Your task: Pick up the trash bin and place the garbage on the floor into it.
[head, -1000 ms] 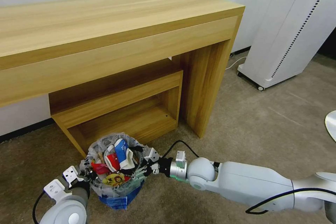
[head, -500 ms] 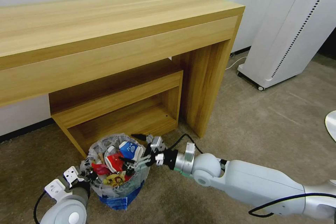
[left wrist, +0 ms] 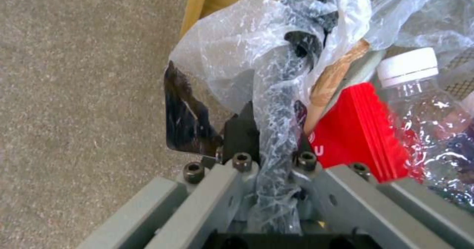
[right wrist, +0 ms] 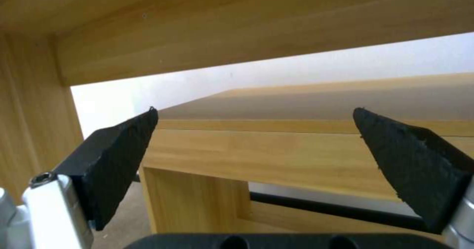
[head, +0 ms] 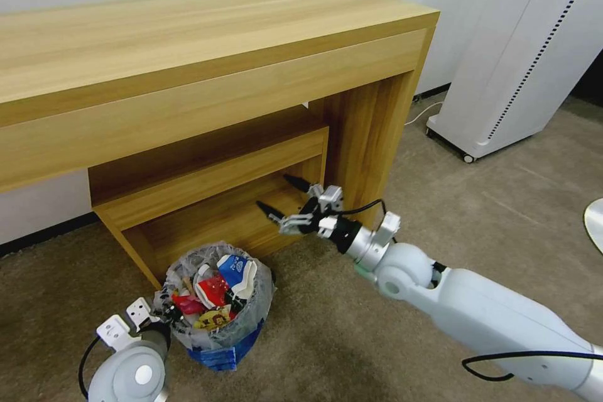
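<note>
Since the earlier frames the right tool [head: 284,201] has lifted away from the trash bin [head: 220,292] and now hangs above and beyond it, in front of the table [head: 188,56] and its low shelf [head: 207,182], jaws spread wide and empty. The bin sits on the floor [head: 389,326], packed with garbage [head: 220,286]. The left tool [left wrist: 269,160] is clamped on the bin's rim and plastic liner. A steady, level hold should keep the heaped litter from spilling.
</note>
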`<state>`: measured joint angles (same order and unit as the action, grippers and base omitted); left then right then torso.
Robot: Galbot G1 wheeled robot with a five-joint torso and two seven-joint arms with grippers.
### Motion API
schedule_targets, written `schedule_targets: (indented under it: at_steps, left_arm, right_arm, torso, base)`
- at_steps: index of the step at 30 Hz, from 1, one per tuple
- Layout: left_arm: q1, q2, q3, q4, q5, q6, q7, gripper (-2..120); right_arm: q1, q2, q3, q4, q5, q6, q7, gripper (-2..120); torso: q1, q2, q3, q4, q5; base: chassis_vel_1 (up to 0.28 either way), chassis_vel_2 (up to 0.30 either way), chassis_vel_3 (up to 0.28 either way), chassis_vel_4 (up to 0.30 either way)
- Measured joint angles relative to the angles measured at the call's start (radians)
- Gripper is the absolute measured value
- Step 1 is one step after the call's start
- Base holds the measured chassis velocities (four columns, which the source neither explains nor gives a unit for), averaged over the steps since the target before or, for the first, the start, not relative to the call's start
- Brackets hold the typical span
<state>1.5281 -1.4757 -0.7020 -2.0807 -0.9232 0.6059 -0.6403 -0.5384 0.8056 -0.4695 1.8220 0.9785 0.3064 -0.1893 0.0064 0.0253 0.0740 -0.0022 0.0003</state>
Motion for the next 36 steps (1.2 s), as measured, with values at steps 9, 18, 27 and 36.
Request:
schedule_targets:
  at_steps: [9,18,27,36]
  left_arm:
    - [0.028,0.007,0.0,-0.034,0.015,0.009,-0.005,15]
    - [0.044,0.017,-0.01,-0.068,0.054,-0.002,0.013,45]
    - [0.077,0.026,-0.027,-0.109,0.245,-0.054,0.13,78]
    - [0.115,0.038,-0.04,-0.144,0.364,-0.097,0.194,99]
  right_arm:
    - [-0.021,0.014,0.011,-0.013,-0.009,0.0,-0.004,100]
    - [-0.053,0.02,0.041,-0.02,-0.023,0.001,-0.001,100]
    - [-0.144,0.047,0.194,-0.018,-0.048,-0.013,0.046,100]
    - [-0.314,0.107,0.477,0.01,-0.063,-0.001,0.098,100]
  torso:
    - [0.0,0.0,0.0,0.0,-0.0007]
    - [0.0,0.0,0.0,0.0,-0.0004]
    - [0.0,0.0,0.0,0.0,-0.0002]
    - [0.0,0.0,0.0,-0.0001,-0.0002]
  base:
    - [0.0,0.0,0.0,0.0]
    - [0.0,0.0,0.0,0.0]
    - [0.0,0.0,0.0,0.0]
    - [0.0,0.0,0.0,0.0]
